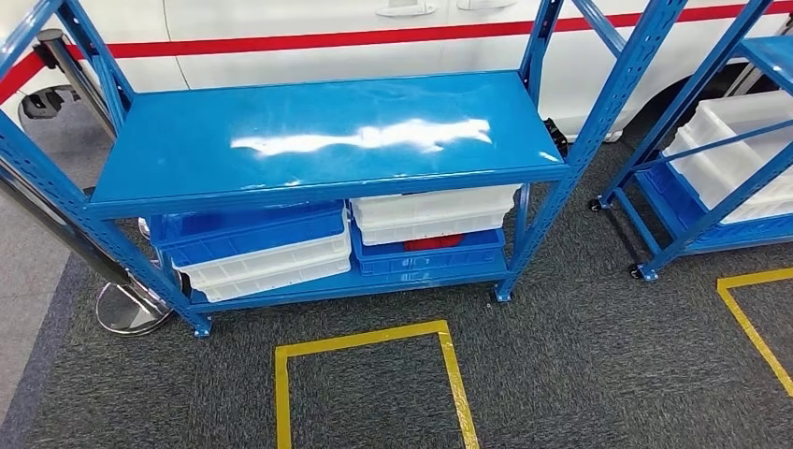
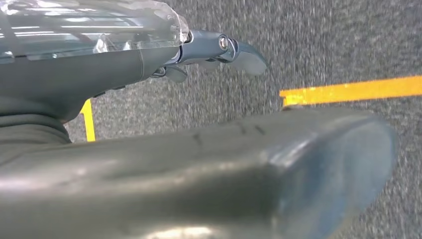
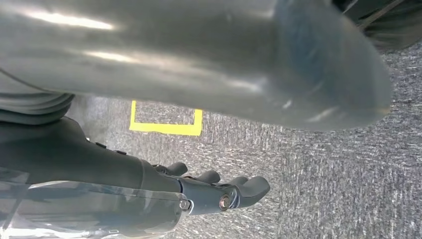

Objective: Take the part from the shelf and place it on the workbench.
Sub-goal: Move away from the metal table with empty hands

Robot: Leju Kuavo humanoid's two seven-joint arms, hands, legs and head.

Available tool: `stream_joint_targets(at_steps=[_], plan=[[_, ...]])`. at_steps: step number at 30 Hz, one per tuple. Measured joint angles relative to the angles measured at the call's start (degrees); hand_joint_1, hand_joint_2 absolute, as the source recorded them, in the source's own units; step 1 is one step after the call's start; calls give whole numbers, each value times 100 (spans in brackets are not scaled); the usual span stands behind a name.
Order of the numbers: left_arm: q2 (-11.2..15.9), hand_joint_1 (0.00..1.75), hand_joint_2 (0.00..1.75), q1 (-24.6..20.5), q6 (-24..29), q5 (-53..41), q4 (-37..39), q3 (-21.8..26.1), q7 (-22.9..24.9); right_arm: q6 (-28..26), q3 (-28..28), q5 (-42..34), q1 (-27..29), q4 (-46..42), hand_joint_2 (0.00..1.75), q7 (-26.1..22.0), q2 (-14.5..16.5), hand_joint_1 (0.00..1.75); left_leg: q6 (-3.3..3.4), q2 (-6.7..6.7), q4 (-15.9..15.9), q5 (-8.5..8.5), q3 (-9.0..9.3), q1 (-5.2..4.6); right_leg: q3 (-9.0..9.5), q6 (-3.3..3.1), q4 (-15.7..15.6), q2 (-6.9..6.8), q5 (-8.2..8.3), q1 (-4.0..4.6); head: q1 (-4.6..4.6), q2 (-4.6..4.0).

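In the head view, a blue metal shelf (image 1: 323,140) is standing across the upper half of the frame, its glossy top deck catching a white glare. On its lower deck, left of centre, a blue bin (image 1: 248,234) is sitting on white bins (image 1: 266,271); to the right, white trays (image 1: 435,215) are resting on a blue crate (image 1: 425,257), and something red (image 1: 432,242) is peeking out between them, too hidden to tell whether it is the part. A yellow tape square (image 1: 369,374) is lying on the dark grey carpet at lower centre, a chrome post base (image 1: 131,309) is standing at lower left, and a second blue rack (image 1: 720,159) holding white bins is showing at the right edge. In the left wrist view, the left hand (image 2: 209,52) is hanging over carpet, its thick grey thumb (image 2: 278,174) crossing the lower frame and its dark fingers (image 2: 239,52) stretched out near the top, apart from the thumb, gripping nothing. In the right wrist view, the right hand (image 3: 209,191) is doing likewise: thumb (image 3: 298,64) filling the top, fingers (image 3: 249,186) extended at the bottom, spread wide and touching nothing, with yellow tape (image 3: 166,127) beyond.
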Motion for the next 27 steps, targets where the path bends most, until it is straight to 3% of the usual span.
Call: stream_joint_targets(at_steps=[1,3,5,8,10,14,15,16,17,18,20,24,25,27], plan=[[0,0,0,5,2,0,0,3,2,-1,-2,2,6,0,0,-1,-3,0,-2,-6,0,-43,61,-12,13,-20,-188,0,186,13,1,0],[-14,0,0,14,5,-1,3,13,7,-2,-5,8,20,0,0,-7,-12,0,-22,-8,2,-137,188,-30,222,-97,-918,2,710,68,0,0],[-36,0,0,8,14,-1,8,27,13,-3,-9,26,21,-1,0,-17,-27,0,-69,-15,-4,-214,236,-44,358,-170,-1404,6,907,124,2,0],[-40,0,0,-7,24,-13,11,43,21,0,-10,52,23,-5,0,-38,-38,0,-167,-17,56,-247,293,-56,457,-246,-1543,10,930,112,3,0],[-33,0,0,-7,24,-31,11,57,23,5,-15,58,29,-5,0,-57,-36,0,-234,-7,323,-338,229,-46,572,-293,-1597,6,920,76,3,0],[-31,0,0,-5,20,-68,11,75,21,5,-38,60,25,-5,0,-91,-35,0,-382,2,1538,-863,-537,54,699,-312,-1616,3,813,55,1,0],[-31,0,0,2,19,-76,11,76,21,5,-43,60,28,-6,0,-95,-35,0,-405,3,1604,-862,-641,75,747,-300,-1615,5,773,47,1,0],[-30,0,0,7,18,-79,11,78,21,4,-48,60,30,-5,0,-97,-35,0,-421,3,1475,-731,-652,92,808,-284,-1615,6,730,36,1,0],[-29,0,0,11,18,-80,11,79,21,4,-56,58,32,-5,0,-98,-35,0,-431,5,1166,-479,-581,103,878,-262,-1616,6,682,24,2,0],[-28,0,0,17,17,-82,11,80,21,4,-63,57,38,-5,0,-99,-35,0,-427,11,773,-185,-475,109,936,-237,-1619,4,636,13,2,0],[-27,0,0,15,10,-90,11,81,22,1,-74,55,32,-5,0,-108,-35,0,-362,27,226,89,-333,83,1000,-169,-1619,6,564,7,3,0],[-26,0,0,10,0,-102,11,82,19,-4,-85,54,16,-7,0,-129,-33,0,-149,20,55,140,-214,65,1063,-15,-1515,3,557,10,2,1],[-24,0,0,8,0,-103,11,82,22,-3,-86,54,13,-7,0,-138,-31,0,-112,17,20,131,-148,72,1018,2,-1392,2,515,6,2,1],[-19,0,0,-4,0,-117,11,82,33,1,-90,54,1,-7,0,-151,-28,0,-51,16,-25,106,-60,64,721,4,-863,2,269,-8,3,0]])
